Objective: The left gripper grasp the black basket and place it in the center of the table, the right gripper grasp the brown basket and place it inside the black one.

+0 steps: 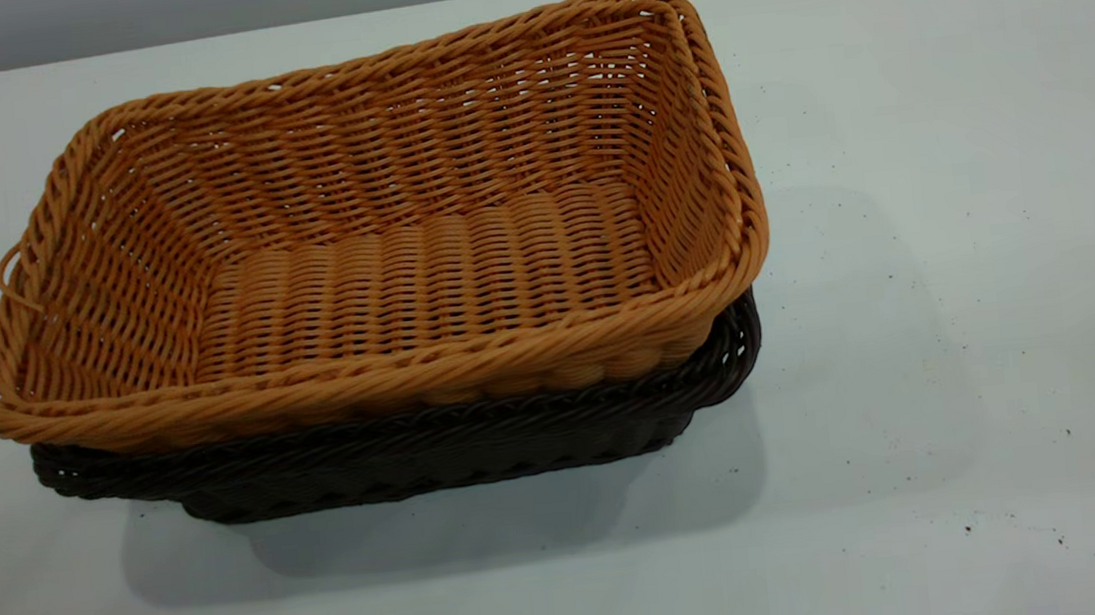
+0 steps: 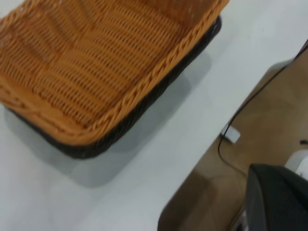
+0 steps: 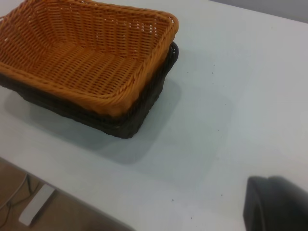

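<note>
On the table, the black basket sits nearest the exterior camera's edge of the stack, its braided rim showing below the brown basket, which is nested inside it and upright. A small loop hangs at the brown basket's left end. Only part of each arm's claw can be made out, so I cannot tell their state.
</note>
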`<state>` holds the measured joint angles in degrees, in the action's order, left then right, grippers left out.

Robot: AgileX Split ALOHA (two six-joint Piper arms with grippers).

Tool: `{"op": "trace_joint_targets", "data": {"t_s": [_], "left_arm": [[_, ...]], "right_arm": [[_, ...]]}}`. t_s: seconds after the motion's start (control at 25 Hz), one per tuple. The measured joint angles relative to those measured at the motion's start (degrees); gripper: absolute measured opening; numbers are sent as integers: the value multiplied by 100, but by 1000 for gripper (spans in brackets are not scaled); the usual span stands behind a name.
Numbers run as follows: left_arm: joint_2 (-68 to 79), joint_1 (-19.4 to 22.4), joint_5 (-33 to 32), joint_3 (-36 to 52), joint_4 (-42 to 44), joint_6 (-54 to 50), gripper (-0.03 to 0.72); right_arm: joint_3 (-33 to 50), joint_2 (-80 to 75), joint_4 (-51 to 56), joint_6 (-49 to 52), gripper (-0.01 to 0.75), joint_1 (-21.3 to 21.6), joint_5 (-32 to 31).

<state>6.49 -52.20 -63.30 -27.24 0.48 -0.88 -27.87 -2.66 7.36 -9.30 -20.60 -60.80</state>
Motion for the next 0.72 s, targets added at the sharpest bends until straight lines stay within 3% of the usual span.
{"op": "trace_joint_targets", "data": {"t_s": [0.52, 0.72], "left_arm": [[0, 0, 199, 167, -9, -64, -1], [0, 315, 185, 162, -13, -59, -1]], "right_arm": [[0, 0, 0, 0, 0, 0, 0], [0, 0, 0, 0, 0, 52, 0]]}}
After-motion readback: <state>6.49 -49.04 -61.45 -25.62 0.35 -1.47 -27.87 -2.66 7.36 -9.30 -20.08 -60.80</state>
